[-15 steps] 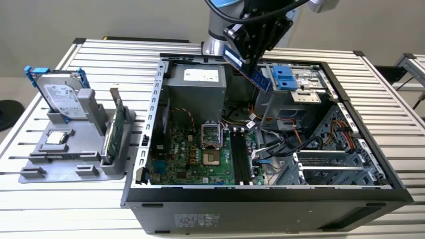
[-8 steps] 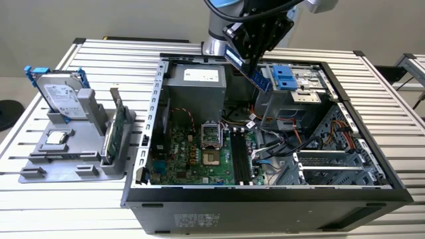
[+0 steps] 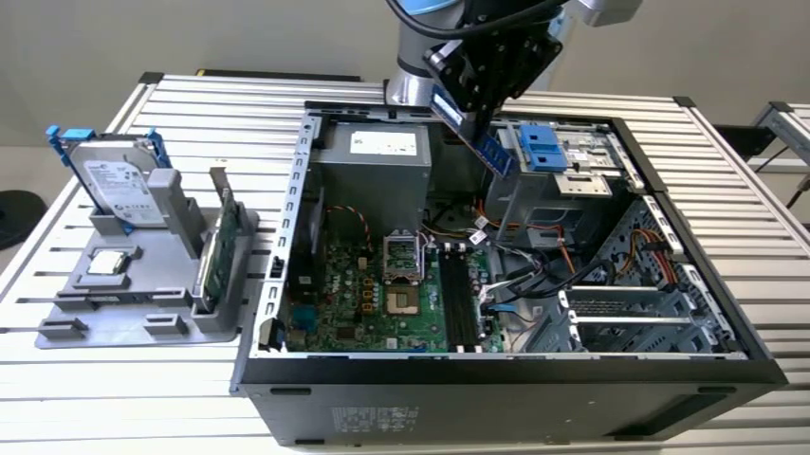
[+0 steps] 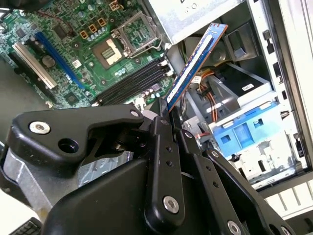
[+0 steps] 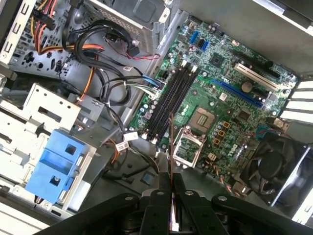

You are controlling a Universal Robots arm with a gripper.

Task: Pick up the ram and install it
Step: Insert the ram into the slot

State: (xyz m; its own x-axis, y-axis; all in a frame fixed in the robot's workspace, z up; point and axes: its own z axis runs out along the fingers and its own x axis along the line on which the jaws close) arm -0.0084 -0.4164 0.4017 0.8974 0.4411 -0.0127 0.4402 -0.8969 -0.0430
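Observation:
The ram (image 3: 491, 150) is a thin blue stick with black chips. My gripper (image 3: 471, 112) is shut on its middle and holds it tilted in the air above the open computer case (image 3: 506, 365). In the second wrist view the ram (image 4: 195, 63) juts out from between the black fingers (image 4: 159, 127), over the gap by the drive cage. The first wrist view shows the ram (image 5: 170, 142) edge-on, hanging well above the motherboard (image 3: 379, 303). The black memory slots (image 3: 458, 303) lie below it, beside the CPU socket (image 5: 203, 117).
In the exterior view's left, a grey holder (image 3: 139, 284) carries a silver hard drive (image 3: 120, 185) and a green circuit card (image 3: 222, 251). Inside the case are a grey power supply (image 3: 379, 156), a blue drive bracket (image 3: 541, 147) and loose cables (image 5: 105, 73).

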